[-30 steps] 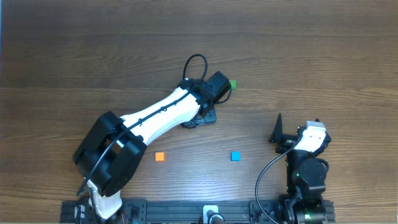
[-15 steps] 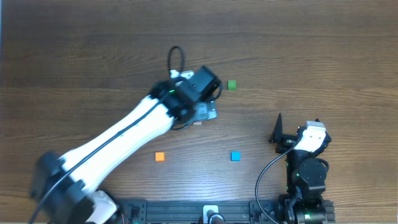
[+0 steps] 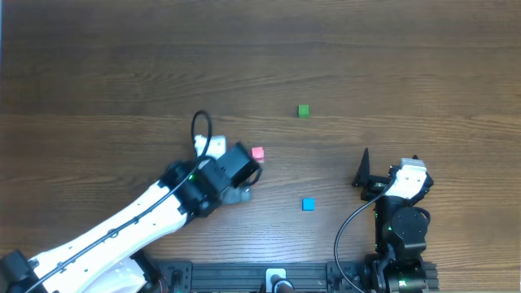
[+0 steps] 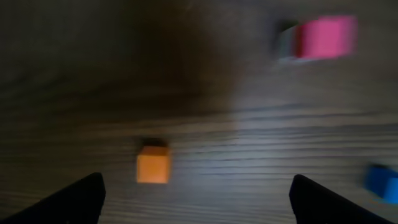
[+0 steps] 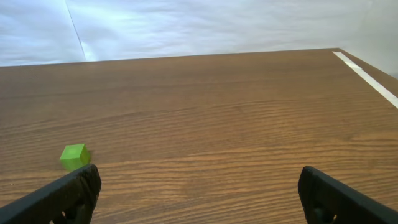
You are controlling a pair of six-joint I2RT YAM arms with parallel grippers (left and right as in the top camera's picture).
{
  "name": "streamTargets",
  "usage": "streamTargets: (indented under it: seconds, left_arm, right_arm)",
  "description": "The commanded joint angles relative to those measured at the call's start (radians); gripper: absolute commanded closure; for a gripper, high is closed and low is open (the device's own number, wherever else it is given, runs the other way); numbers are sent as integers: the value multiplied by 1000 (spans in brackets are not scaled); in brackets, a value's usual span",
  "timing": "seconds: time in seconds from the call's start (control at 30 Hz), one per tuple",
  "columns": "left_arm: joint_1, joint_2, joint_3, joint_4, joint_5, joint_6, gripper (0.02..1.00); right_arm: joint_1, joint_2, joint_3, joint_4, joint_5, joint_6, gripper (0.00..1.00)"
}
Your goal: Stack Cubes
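while both hands gape wide and hold nothing, five cubes sit on the bench, two of them stacked

small plain cubes, one colour each, all flat on the wood but the pink one, which sits on a grey-white cube. green cube [image 3: 304,111] is far out, pink cube [image 3: 258,152] just beside the left arm's wrist, blue cube [image 3: 308,204] nearer the bases. left wrist view picks up an orange cube [image 4: 153,168] ahead of the left hand [image 4: 198,202]; in the top view the arm covers that spot. right hand [image 5: 199,199] sits by its base. bench [image 3: 407,65] is dark wood grain; right wrist view adds a white sheet [image 5: 186,28] behind it and a pale strip [image 5: 367,78] along one edge.

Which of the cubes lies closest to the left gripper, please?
The orange cube: it sits just ahead of the open left gripper, while the pink cube, grey-white cube, blue cube and green cube lie farther off.
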Motion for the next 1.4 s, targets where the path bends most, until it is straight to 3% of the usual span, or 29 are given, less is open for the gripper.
streamTargets:
  seconds: [0.03, 0.37, 0.8, 1.4]
  left_arm:
    - [44, -37, -123, 64, 19, -16, 84]
    - [58, 13, -269, 226, 53, -7, 139]
    - [58, 101, -273, 254, 111, 45, 183]
    - [58, 117, -273, 254, 111, 45, 612]
  right_arm:
    - [-5, -7, -8, 1, 9, -7, 7]
    - [-5, -6, -8, 1, 9, -8, 7]
    - [-5, -6, -8, 1, 10, -8, 7]
    - [-5, -6, -8, 1, 10, -7, 9]
